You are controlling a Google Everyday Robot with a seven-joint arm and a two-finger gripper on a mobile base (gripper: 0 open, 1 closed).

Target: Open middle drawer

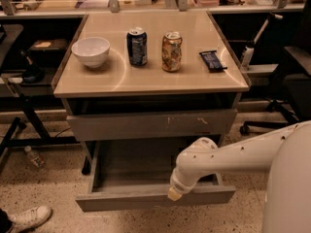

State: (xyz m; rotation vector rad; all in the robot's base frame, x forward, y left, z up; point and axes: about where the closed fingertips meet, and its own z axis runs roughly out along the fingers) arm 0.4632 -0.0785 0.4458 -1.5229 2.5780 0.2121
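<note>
The wide, shallow grey middle drawer with its plain handle-less front (pixel 121 201) stands drawn well out from under the beige-topped desk (pixel 194 79), its grey tray-like inside open to view. Above it, just under the desk top, the taller grey drawer front with pale scratch marks (pixel 146 125) sits closed. The white robot arm (pixel 233 157) reaches in from the right of the desk, and its claw (pixel 174 193) sits at the drawer's front edge, forward of the desk. It is closed; whether it is gripping that edge I cannot tell. The pull looks all but done. The next move likely calls for letting go cleanly and backing away from the desk without nudging the drawer shut.
</note>
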